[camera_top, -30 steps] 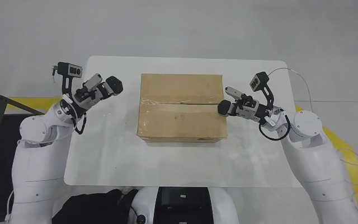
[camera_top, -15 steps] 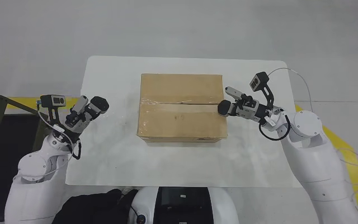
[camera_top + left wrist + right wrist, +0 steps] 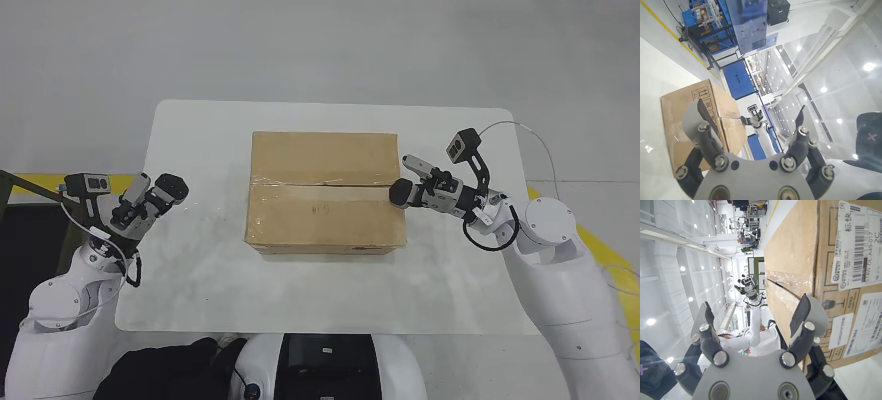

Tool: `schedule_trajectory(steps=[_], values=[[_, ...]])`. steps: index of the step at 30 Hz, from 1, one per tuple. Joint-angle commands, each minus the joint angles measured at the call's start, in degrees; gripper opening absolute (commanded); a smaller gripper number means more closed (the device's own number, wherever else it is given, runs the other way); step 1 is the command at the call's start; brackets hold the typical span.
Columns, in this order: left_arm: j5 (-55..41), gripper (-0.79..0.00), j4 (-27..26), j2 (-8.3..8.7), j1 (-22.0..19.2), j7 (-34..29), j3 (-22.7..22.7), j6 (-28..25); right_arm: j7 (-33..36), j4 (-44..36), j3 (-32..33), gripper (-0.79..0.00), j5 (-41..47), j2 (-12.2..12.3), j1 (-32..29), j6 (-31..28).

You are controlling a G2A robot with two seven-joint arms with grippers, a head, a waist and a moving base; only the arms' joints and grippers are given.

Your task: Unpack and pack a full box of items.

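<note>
While right gripper (image 3: 398,192), released, sits at box (image 3: 325,215) end, left gripper (image 3: 174,187) hovers released, well apart.

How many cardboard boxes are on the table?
1. The cardboard box sits in the middle of the table, flaps closed, right gripper at its seam end, left gripper apart on the other side. Contents are hidden.

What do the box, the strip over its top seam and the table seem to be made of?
Box: brown cardboard, matt, with a raw board edge showing. Strip: clear plastic tape, glossy and wrinkled. Table: white, smooth, shiny; perhaps laminate or plastic film, unclear.
</note>
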Motion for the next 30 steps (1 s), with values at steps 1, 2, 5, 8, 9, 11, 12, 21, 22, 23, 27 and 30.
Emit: schedule_trajectory(steps=[1, 2, 5, 8, 9, 11, 12, 21, 22, 23, 27, 30], values=[[3.0, 0.000, 0.0, 0.10, 0.1, 1.8, -1.0, 1.3, 0.0, 0.0, 0.0, 0.000, 0.0, 0.0, 0.0, 0.0], [6.9, 0.000, -0.2, 0.21, 0.3, 2.8, -1.8, 1.2, 0.0, 0.0, 0.0, 0.000, 0.0, 0.0, 0.0, 0.0], [19.2, 0.000, -1.3, 0.54, 1.1, 6.5, -4.4, 2.4, 0.0, 0.0, 0.0, 0.000, 0.0, 0.0, 0.0, 0.0], [29.7, 0.000, -2.3, 0.90, 2.0, 8.7, -7.0, 3.3, 0.0, 0.0, 0.0, 0.000, 0.0, 0.0, 0.0, 0.0], [36.3, 0.000, -2.8, 1.04, 2.5, 10.7, -8.3, 3.4, 0.0, 0.0, 0.0, 0.000, 0.0, 0.0, 0.0, 0.0], [45.9, 0.000, -3.9, 1.05, 3.9, 14.2, -8.8, 4.1, 0.0, 0.0, 0.0, 0.000, 0.0, 0.0, 0.0, 0.0], [48.9, 0.000, -3.9, 0.99, 4.6, 15.9, -8.9, 4.5, 0.0, 0.0, 0.0, 0.000, 0.0, 0.0, 0.0, 0.0], [69.4, 0.000, -1.2, 0.81, 6.3, 23.1, -6.3, 8.8, 0.0, 0.0, 0.0, 0.000, 0.0, 0.0, 0.0, 0.0], [70.8, 0.000, -0.7, 0.74, 5.9, 24.3, -5.6, 9.2, 0.0, 0.0, 0.0, 0.000, 0.0, 0.0, 0.0, 0.0], [71.5, 0.000, 0.1, 0.67, 5.4, 25.4, -5.0, 9.4, 0.0, 0.0, 0.0, 0.000, 0.0, 0.0, 0.0, 0.0], [79.6, 0.000, 1.9, 0.78, 3.0, 26.2, -2.8, 10.8, 0.0, 0.0, 0.0, 0.000, 0.0, 0.0, 0.0, 0.0], [79.6, 0.000, 1.9, 0.78, 3.0, 26.2, -2.8, 10.8, 0.0, 0.0, 0.0, 0.000, 0.0, 0.0, 0.0, 0.0]])
